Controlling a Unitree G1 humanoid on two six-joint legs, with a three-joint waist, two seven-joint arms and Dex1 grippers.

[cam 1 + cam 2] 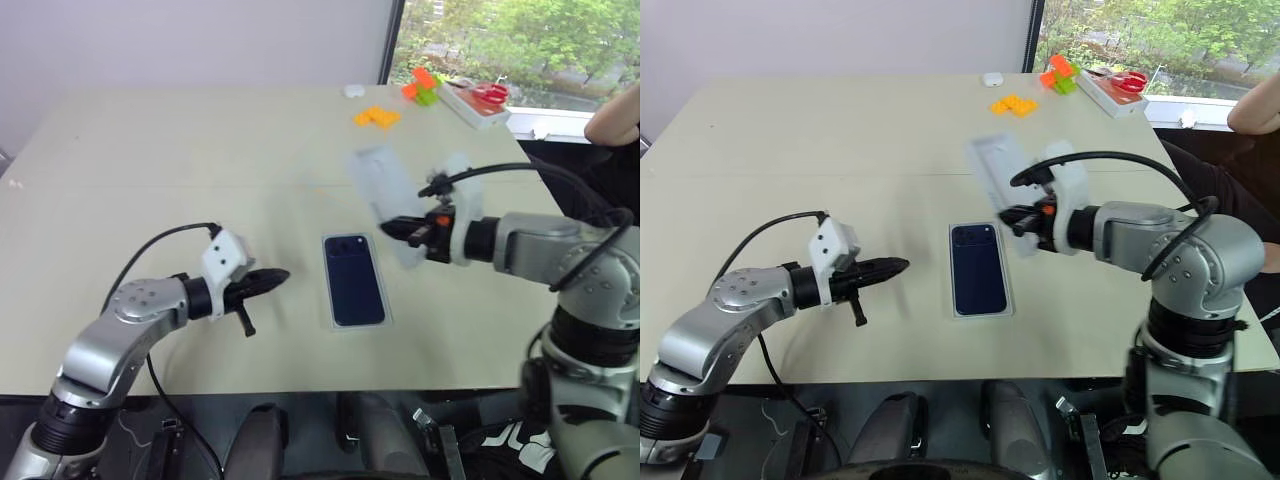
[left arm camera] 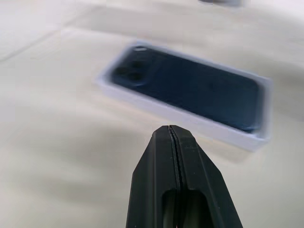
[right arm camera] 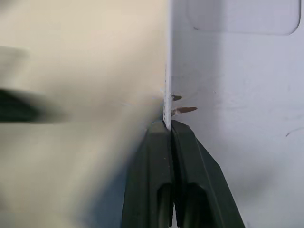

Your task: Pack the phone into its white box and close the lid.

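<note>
On the beige table (image 1: pixel 150 150), no readable writing. The phone (image 1: pixel 353 279) lies in the white box (image 2: pixel 183 118), between both arms. Right gripper (image 3: pixel 168 126) pinches the rim of a raised, blurred white piece, probably the lid (image 1: pixel 385 200). Left gripper (image 2: pixel 170 130) fully closed, empty, just beside the box.

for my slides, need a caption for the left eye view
Right gripper lifts the lid by its edge above the table; phone lies in the white box.

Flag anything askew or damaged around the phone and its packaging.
The lid hangs tilted in the air, pinched by its rim in the right gripper. The phone lies flat in the white box; the lid has small brown scuffs by its rim.
</note>
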